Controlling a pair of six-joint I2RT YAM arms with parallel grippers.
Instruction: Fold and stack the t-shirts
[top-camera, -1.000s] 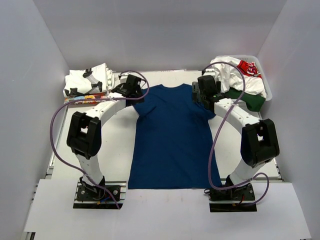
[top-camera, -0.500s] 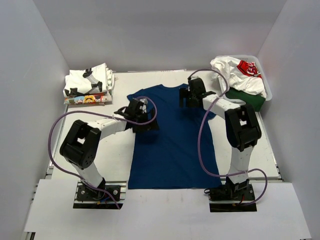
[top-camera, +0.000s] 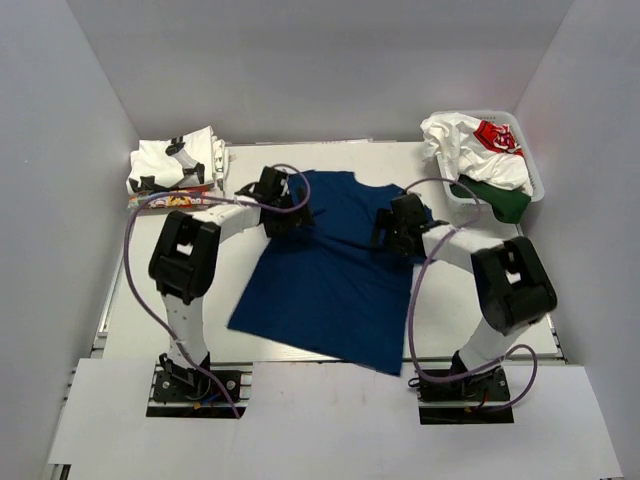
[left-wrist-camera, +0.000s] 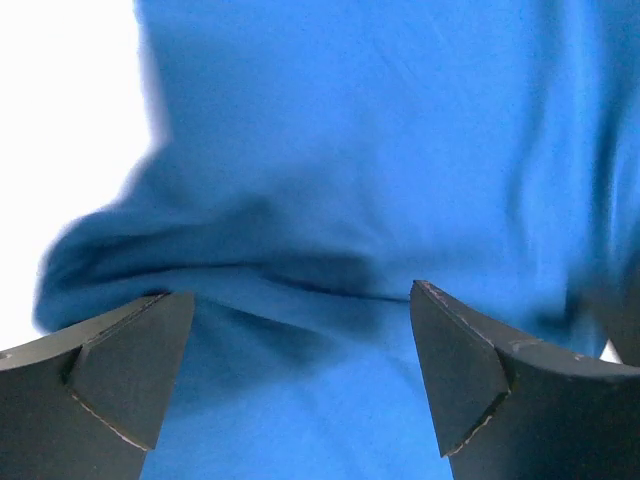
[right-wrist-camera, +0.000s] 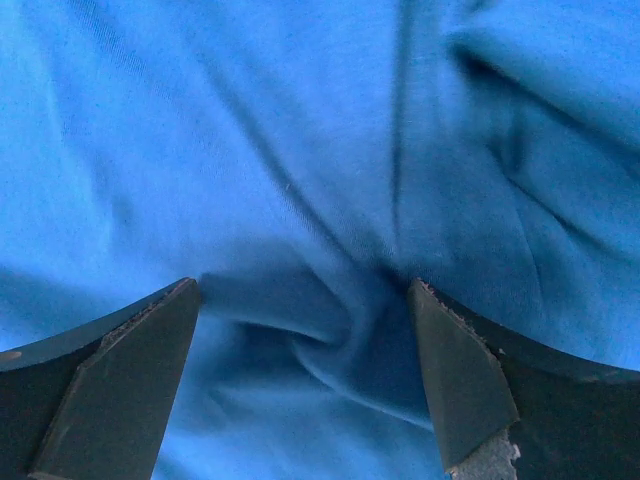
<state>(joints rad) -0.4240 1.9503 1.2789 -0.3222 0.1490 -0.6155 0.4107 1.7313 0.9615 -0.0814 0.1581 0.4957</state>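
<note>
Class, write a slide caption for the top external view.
Left pincer and right pincer, both open, on a skewed dark blue t-shirt, between a folded stack and a bin of unfolded shirts.

The left gripper (top-camera: 290, 210) hides the left sleeve of the dark blue t-shirt (top-camera: 330, 280), and the right gripper (top-camera: 396, 232) hides its right sleeve. In both wrist views the shirt is cut off by the frame edges, and in the left wrist view it is blurred. Right of the shirt, white tees (top-camera: 465, 150) bury most of the plastic bin (top-camera: 538, 180). Left of the shirt, the prints on the folded stack (top-camera: 175, 165) are too small to tell.
</note>
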